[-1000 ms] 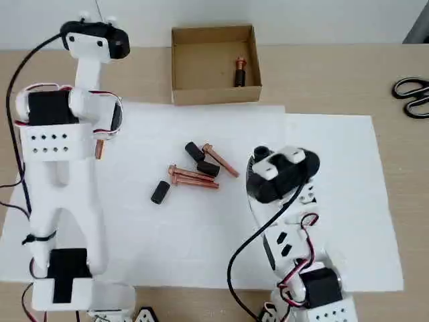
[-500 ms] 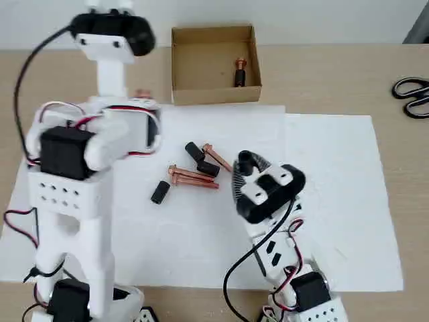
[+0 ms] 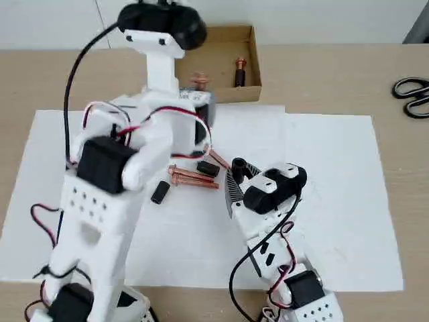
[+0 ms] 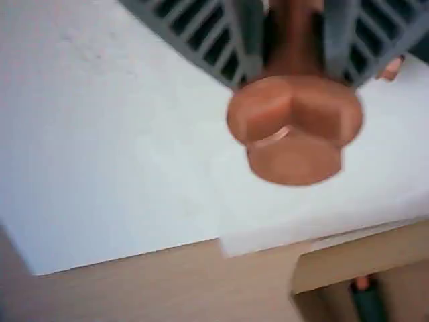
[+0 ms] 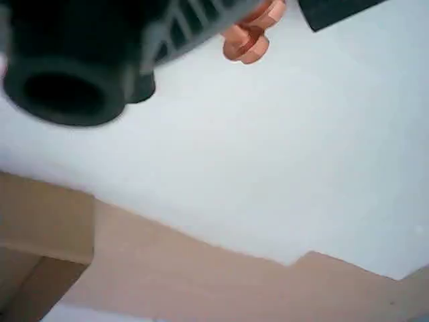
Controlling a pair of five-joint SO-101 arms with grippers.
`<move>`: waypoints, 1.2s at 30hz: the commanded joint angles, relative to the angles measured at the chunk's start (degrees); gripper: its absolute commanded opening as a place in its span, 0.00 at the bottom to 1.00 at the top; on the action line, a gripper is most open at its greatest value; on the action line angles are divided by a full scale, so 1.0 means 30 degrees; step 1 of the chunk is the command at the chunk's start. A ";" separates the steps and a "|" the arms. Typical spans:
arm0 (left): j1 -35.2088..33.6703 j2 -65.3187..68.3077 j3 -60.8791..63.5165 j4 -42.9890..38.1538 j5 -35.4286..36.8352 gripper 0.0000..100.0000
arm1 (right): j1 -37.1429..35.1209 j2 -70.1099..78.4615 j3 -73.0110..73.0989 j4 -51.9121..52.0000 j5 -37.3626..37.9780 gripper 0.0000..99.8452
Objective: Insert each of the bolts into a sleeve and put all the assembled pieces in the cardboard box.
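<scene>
Our left claw [image 4: 293, 47] is clamped on a copper bolt [image 4: 293, 124], up at 12 o'clock by the cardboard box [image 3: 231, 94]. Our right claw [image 3: 236, 173] is clamped on a black sleeve [image 5: 67, 87] near the middle of the white sheet [image 3: 335, 174]. We think the copper bolt could miss the sleeve's hole if they are not lined up. The right claw could also bump the loose bolts [image 3: 193, 177] at its 9 o'clock.
</scene>
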State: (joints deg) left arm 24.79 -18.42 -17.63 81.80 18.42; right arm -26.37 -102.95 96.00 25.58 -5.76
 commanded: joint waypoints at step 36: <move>0.0352 -1.4388 2.3341 -1.6586 -0.1289 0.01 | -0.3560 -0.0278 0.0147 0.1568 -0.0264 0.00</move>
State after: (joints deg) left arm 25.85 -60.44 52.79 35.38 14.20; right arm -35.87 -102.95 96.00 30.15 -6.02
